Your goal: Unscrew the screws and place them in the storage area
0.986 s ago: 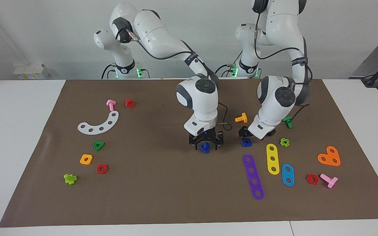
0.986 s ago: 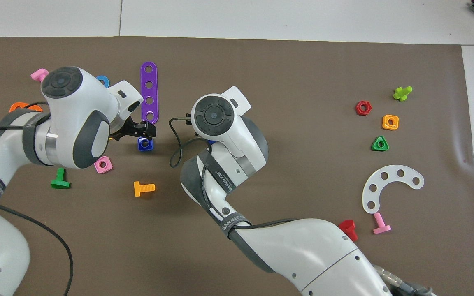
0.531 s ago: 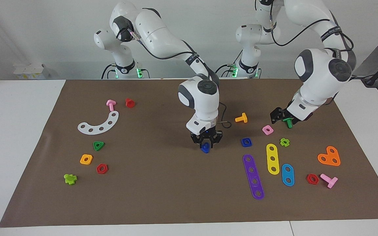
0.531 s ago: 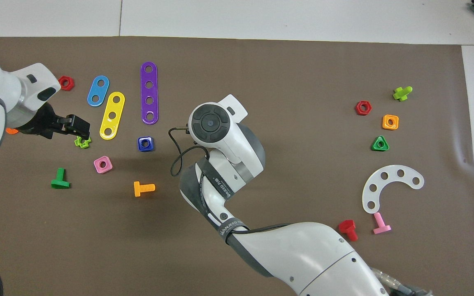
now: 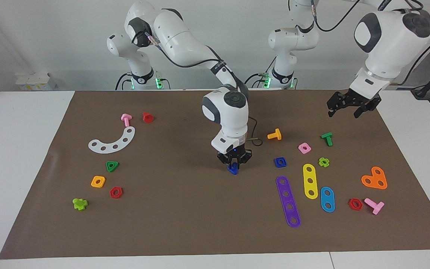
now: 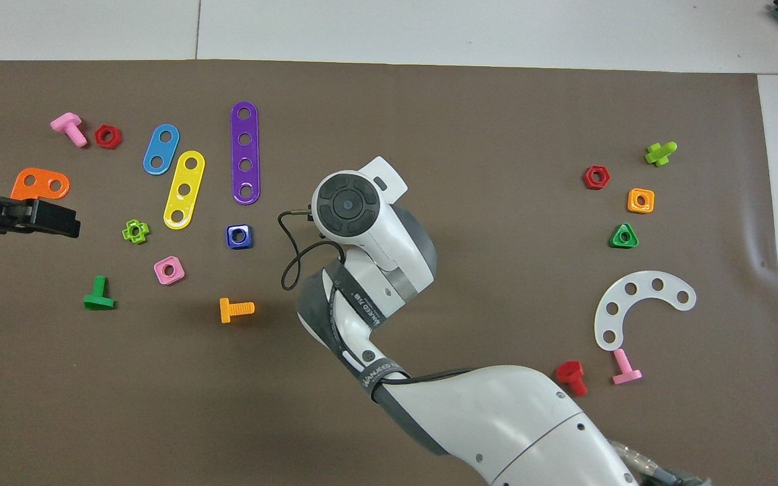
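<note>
Brown mat (image 5: 185,224) spread over a white table (image 5: 21,149), white wall at the robots' end. Right gripper (image 5: 234,164) down at the middle of the mat, pointing straight down, fingers pinched narrow on the blue screw (image 5: 233,169), which sits right at their tips, at or just off the mat. Hidden under the right arm's wrist in the overhead view. Blue square nut (image 5: 280,162) on the mat just beside that gripper, toward the left arm's end; orange screw (image 5: 274,134) a little nearer the robots. Purple strip (image 5: 288,201), yellow strip (image 5: 310,181) and pink square nut (image 5: 304,148) around that nut. Left gripper (image 5: 351,107) raised high over the mat's edge at its own end, jaws spread wide, holding nothing, green screw (image 5: 327,138) lying below it.
</note>
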Tool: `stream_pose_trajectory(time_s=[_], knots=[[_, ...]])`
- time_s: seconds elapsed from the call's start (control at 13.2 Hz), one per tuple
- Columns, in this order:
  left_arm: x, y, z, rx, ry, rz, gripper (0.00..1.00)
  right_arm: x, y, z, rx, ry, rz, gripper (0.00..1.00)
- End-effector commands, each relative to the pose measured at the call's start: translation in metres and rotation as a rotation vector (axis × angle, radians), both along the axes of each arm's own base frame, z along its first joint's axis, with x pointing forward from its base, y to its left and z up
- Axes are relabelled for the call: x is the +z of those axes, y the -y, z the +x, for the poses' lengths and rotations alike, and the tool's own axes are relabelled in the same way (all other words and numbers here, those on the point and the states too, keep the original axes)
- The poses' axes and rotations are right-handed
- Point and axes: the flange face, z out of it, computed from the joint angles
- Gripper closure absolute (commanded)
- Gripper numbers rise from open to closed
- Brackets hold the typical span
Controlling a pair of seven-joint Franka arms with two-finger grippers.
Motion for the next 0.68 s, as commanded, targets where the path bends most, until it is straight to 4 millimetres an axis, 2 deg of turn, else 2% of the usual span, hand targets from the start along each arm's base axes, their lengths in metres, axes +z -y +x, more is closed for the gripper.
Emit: stream_pose_trajectory(time_s=[0.0, 0.3, 0.38, 0.61], knots=[[0.012, 0.000, -0.012, -0.005, 0.005, 0.021, 0.00, 0.005, 0.004, -0.005, 0.023, 0.004, 0.017, 0.67], [0.024, 0.000, -0.015, -0.003, -0.020, 0.024, 0.00, 0.005, 0.002, -0.006, 0.027, 0.003, 0.018, 0.69], [0.026, -0.001, -0.016, -0.001, -0.027, 0.027, 0.00, 0.005, 0.002, -0.006, 0.031, 0.004, 0.016, 0.99], [0.027, -0.004, -0.018, 0.023, -0.029, 0.080, 0.00, 0.007, 0.004, -0.005, 0.051, 0.000, 0.010, 1.00]])
